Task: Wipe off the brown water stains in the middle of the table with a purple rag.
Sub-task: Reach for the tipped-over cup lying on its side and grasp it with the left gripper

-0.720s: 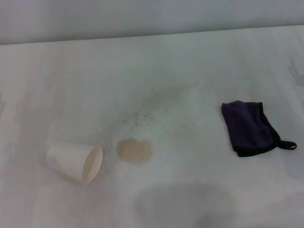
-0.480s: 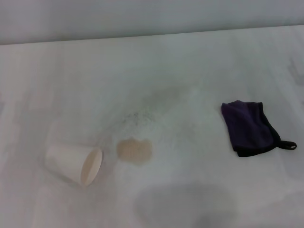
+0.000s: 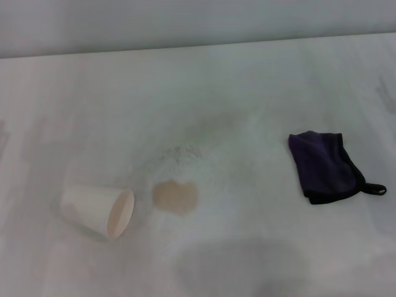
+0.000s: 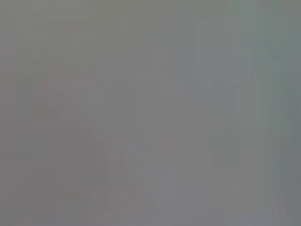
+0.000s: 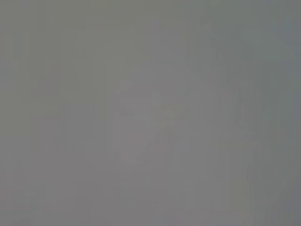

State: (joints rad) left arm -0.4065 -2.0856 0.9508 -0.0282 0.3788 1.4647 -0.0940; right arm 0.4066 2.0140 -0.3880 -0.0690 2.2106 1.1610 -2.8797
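While neither end effector is in view, the purple rag (image 3: 324,167) lies right on the desk (image 3: 247,80); brown water stains (image 3: 176,197) sit beside a tipped paper cup (image 3: 99,211).

Test-bench setting: bare white table (image 3: 260,74), plain grey wall (image 3: 185,21).

The brown water stains (image 3: 176,197) form one small tan, roughly heart-shaped blotch, lying near the middle of the white table (image 3: 260,80), a little toward its near side. The purple rag (image 3: 323,167) lies well apart to the right, flat and folded, dark purple with black edging, its small black loop pointing right. Rag and stain do not touch.
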